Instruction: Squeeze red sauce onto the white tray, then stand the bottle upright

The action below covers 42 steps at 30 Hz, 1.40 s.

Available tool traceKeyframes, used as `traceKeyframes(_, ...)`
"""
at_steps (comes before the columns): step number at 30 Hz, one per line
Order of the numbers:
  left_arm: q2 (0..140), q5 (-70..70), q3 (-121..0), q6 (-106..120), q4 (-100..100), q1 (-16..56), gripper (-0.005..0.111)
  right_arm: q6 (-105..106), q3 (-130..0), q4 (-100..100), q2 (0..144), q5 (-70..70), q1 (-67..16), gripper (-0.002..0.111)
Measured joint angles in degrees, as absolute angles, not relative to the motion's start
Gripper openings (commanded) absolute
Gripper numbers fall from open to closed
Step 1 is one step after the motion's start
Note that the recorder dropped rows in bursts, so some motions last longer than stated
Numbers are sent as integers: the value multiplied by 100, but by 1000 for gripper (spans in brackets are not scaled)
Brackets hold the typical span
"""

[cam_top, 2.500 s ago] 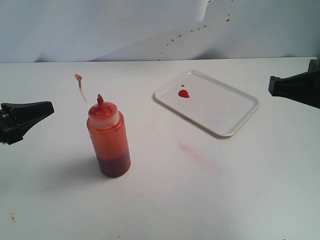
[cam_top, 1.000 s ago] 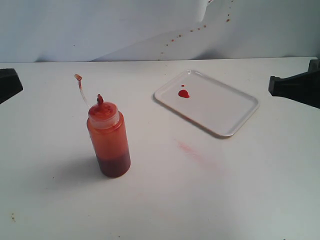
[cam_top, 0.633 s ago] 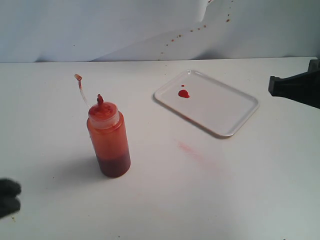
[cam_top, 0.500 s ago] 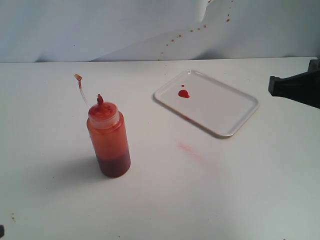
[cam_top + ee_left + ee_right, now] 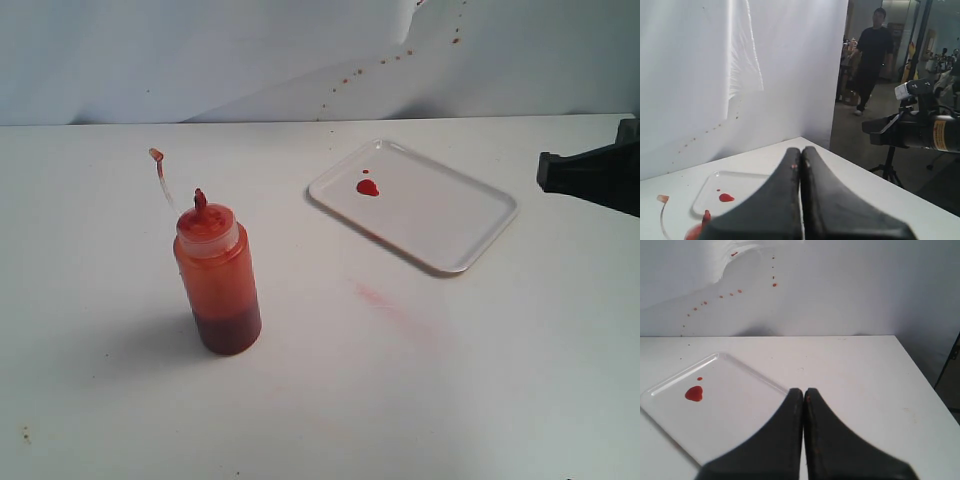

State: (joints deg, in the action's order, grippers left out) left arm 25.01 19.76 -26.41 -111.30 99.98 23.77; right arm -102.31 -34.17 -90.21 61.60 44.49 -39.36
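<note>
The bottle point(image 5: 217, 278) stands upright on the table left of centre, its red nozzle cap up and its thin tethered tip cap point(image 5: 156, 154) sticking out behind. The white tray point(image 5: 440, 215) lies flat to the right with a small blob of red sauce point(image 5: 368, 187) near its far left corner. My right gripper point(image 5: 545, 170) hangs shut and empty at the right edge, beside the tray. In the right wrist view its tip point(image 5: 803, 390) points past the tray point(image 5: 735, 410). My left gripper point(image 5: 800, 149) is shut and empty, out of the exterior view.
A faint pink smear point(image 5: 385, 300) marks the table in front of the tray. Red specks point(image 5: 380, 62) dot the white backdrop. In the left wrist view a person point(image 5: 871, 52) and a tripod point(image 5: 912, 131) stand beyond the table's edge.
The left gripper has dropped out of the exterior view at the lower left. Bottle, tray and right gripper have not moved.
</note>
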Motion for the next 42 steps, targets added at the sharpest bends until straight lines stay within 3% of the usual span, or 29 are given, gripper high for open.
traceKeyframes(8, 2491, 1666, -2624, -11145, 9998, 2430, 0, -10231, -3417, -9021, 6160, 4449, -3936, 0)
traceKeyframes(11, 2491, 1520, -2548, -10211, 9344, 2430, 0, -10231, -3417, -9021, 6160, 4449, -3936, 0)
traceKeyframes(16, 2501, 1194, -1889, -4692, 3678, 2430, 0, -10231, -3417, -9021, 6160, 4449, -3936, 0)
traceKeyframes(19, 2501, 1020, -1392, -2442, 1793, 2430, 0, -10231, -3417, -9021, 6160, 4449, -3936, 0)
traceKeyframes(28, 2501, 863, -53, -286, 903, 2430, 0, -10231, -3417, -9021, 6160, 4449, -3936, 0)
traceKeyframes(42, 2252, 265, -29, -127, 253, 2430, 0, -10231, -3417, -9021, 6160, 4449, -3936, 0)
